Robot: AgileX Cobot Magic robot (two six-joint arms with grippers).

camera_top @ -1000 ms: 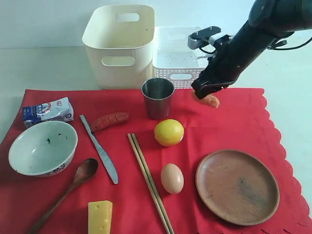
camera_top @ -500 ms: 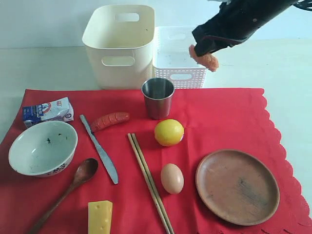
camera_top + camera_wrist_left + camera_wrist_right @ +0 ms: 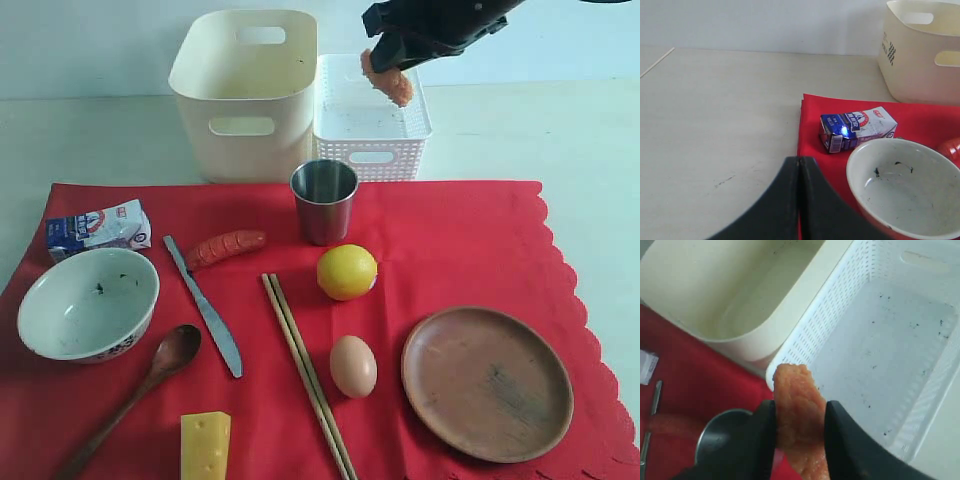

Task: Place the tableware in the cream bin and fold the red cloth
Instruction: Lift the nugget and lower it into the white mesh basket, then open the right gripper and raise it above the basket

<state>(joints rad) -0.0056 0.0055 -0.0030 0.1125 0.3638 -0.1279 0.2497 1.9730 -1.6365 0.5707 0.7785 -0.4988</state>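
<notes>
Holding an orange, rough-surfaced food piece (image 3: 392, 86) by its two flanks, the right gripper (image 3: 390, 58) hangs with its jaws partway apart over the white lattice basket (image 3: 372, 142). The basket's floor lies straight beneath the jaws, and the cream bin (image 3: 245, 100) stands just beside it. The left gripper (image 3: 799, 200) has its jaws pressed together on nothing, well above the tabletop (image 3: 715, 125). Ahead of them sit the milk carton (image 3: 857, 129) and, nearer, the white ceramic bowl (image 3: 902, 185), both on the red cloth (image 3: 470, 240).

All the tableware lies on that cloth, well below the right jaws. The steel cup (image 3: 324, 200) is nearest, with the metal knife (image 3: 205, 312), chopsticks (image 3: 305, 375), wooden spoon (image 3: 150, 385) and round wooden plate (image 3: 487, 382) farther off. None is in the bin yet.

The bowl looks glazed, slippery and breakable, so it is best pinched at the rim, one finger inside. The cup is probably light and stiff, and a rim pinch suits it too. The knife and chopsticks lie flat and thin and may skid, so grip them across the middle. The plate offers only its shallow lip. The cloth is limp and would drag whatever rests on it, so take it by a corner once it is cleared.
</notes>
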